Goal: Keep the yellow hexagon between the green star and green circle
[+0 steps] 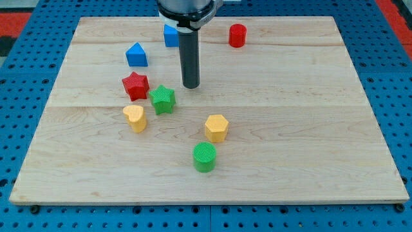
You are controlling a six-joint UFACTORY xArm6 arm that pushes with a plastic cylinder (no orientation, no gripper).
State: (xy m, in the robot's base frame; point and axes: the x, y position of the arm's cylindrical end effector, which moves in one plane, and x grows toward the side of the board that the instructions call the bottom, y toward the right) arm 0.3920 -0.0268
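tip: rod's lower end [191,86] sits on the board just right of and above the green star, near it but not touching any block
jaws: none on this rig, only a plain dark rod, so nothing spread, pressed or pinching
yellow hexagon: [217,127] right of board centre, just above the green circle, well apart from the tip
green star: [163,99] up and to the view's left of the hexagon, close against the red star
green circle: [205,156] lowest block, just below and slightly left of the hexagon
layout: hexagon lies roughly between star and circle but bulges to the view's right of the line joining them, and crowds the circle
step: looks like a check or small correction, goal mostly met already
next move: judged, either leave it or swing the tip round to the hexagon's right side and nudge it left-up; short push, avoid clipping the star
others: red star [135,85], yellow heart [135,118], blue house-shaped block [136,55], blue block [170,35] partly hidden behind the rod, red cylinder [237,35]
board: wooden board [322,129]
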